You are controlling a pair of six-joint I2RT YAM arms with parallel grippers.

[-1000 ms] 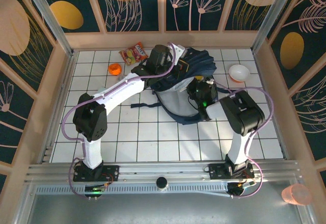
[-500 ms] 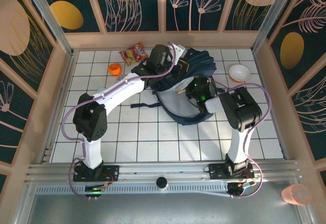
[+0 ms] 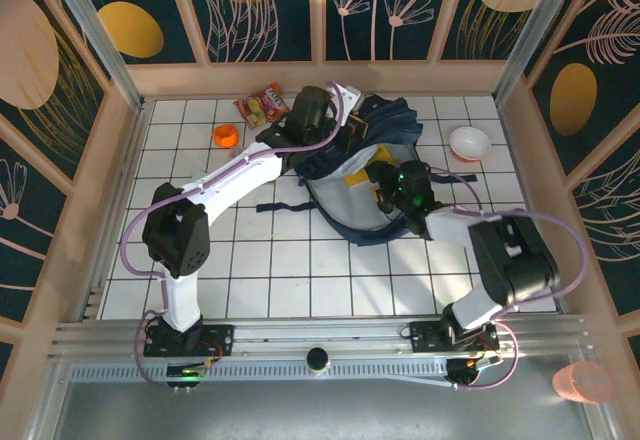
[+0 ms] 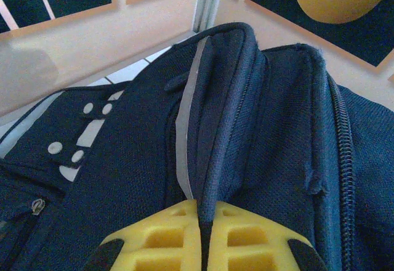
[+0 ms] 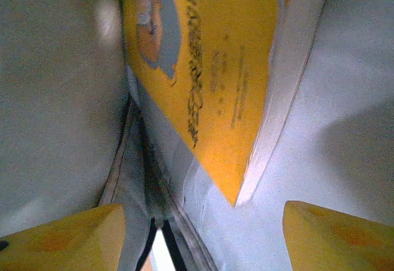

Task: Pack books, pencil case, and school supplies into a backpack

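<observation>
The left gripper point(image 4: 202, 225) clamps a fold of the backpack point(image 4: 271, 129), while the right gripper point(image 5: 200, 225) gapes inside it, the yellow book point(image 5: 228, 68) ungripped ahead

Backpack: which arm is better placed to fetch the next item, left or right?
Right, probably. The right gripper is open inside the backpack, the yellow book ungripped ahead of it. The left gripper is shut on the backpack's fabric, apparently holding it open.

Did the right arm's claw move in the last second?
Yes. The right gripper has shifted slightly nearer the table's front edge, and its jaws have opened.
</observation>
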